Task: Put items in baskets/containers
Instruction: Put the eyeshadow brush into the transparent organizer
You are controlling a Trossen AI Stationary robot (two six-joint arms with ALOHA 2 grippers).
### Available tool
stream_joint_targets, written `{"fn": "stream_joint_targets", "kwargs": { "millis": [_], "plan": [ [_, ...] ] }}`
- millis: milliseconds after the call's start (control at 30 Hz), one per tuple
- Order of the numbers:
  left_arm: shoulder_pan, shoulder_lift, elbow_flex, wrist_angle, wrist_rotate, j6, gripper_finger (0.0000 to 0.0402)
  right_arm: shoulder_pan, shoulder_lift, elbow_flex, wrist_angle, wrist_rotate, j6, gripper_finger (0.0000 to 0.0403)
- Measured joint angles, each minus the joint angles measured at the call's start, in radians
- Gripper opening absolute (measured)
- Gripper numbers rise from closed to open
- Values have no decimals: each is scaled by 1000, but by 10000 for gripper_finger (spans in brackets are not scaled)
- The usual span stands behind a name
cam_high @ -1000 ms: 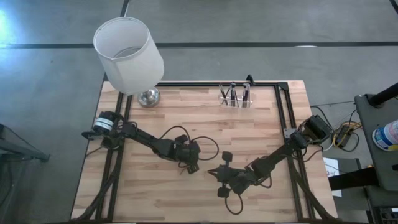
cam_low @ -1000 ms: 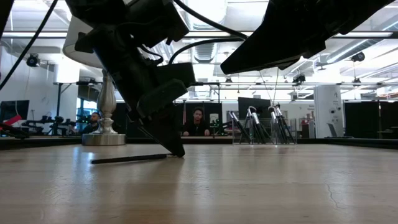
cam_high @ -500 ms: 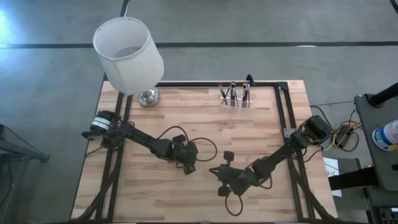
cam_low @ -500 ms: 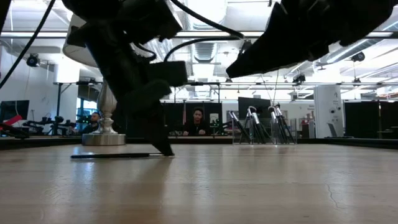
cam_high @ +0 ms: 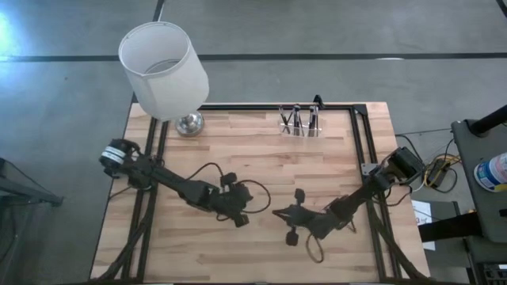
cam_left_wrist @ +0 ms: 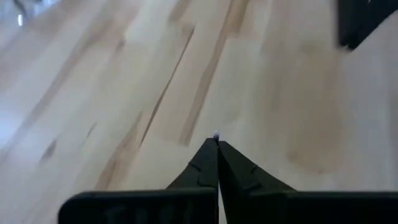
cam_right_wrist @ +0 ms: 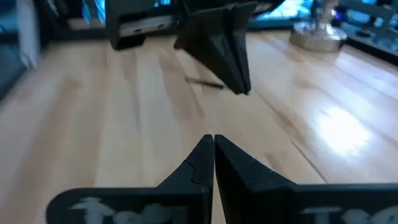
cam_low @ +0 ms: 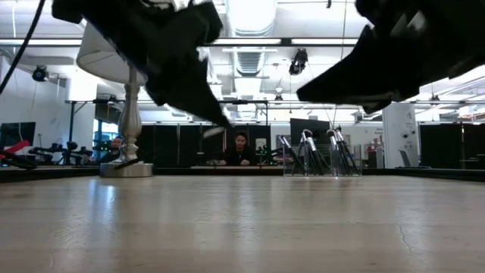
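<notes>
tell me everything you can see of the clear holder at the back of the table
The clear holder is a small, low, see-through plastic box standing upright near the table's far edge, right of the lamp base. Several thin dark sticks lean in it, some with lighter tips. Neither arm is near it.

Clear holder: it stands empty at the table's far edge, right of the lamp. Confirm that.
Not empty: the clear holder has several dark sticks standing in it, as the low view shows. It does stand at the table's far edge, right of the lamp.
</notes>
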Motion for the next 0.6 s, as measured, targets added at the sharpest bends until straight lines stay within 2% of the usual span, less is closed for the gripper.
{"fn": "stream_joint_targets", "kwargs": {
  "millis": [167,300,433,600],
  "plan": [
    [-24,-43,-104,303,-39,59,0,-18,2,-109,310,-68,-38,10],
    [-36,-49,-255,733,-38,132,0,-53,46,-131,417,-84,-48,29],
    [-36,-47,-396,1162,19,185,0,-94,99,-107,497,-110,-65,66],
    [-39,-45,-476,1374,55,224,0,-142,121,-35,549,-178,-148,119]
  ]
}}
